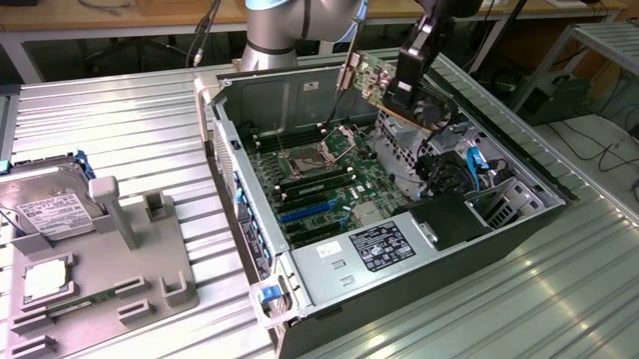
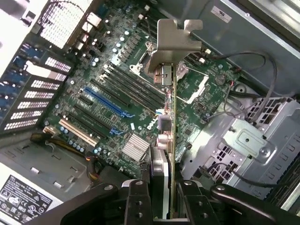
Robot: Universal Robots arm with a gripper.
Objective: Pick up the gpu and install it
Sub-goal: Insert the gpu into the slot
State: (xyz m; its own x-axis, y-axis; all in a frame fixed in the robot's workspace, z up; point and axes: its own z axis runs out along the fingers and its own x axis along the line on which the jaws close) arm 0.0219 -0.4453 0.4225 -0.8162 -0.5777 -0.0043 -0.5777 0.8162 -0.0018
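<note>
Wrist view showed my pincer gripping the thin dark gpu card with silver metal bracket, above the green motherboard.

Raised arm; pincer angled down, clamped tight.

Looked like a robotics lab or workshop. A robot arm rose behind a ribbed metal table. On the table sat an open PC tower with a bare motherboard and a grey parts fixture holding a hard drive. Wooden benches and loose cables were behind.
</note>
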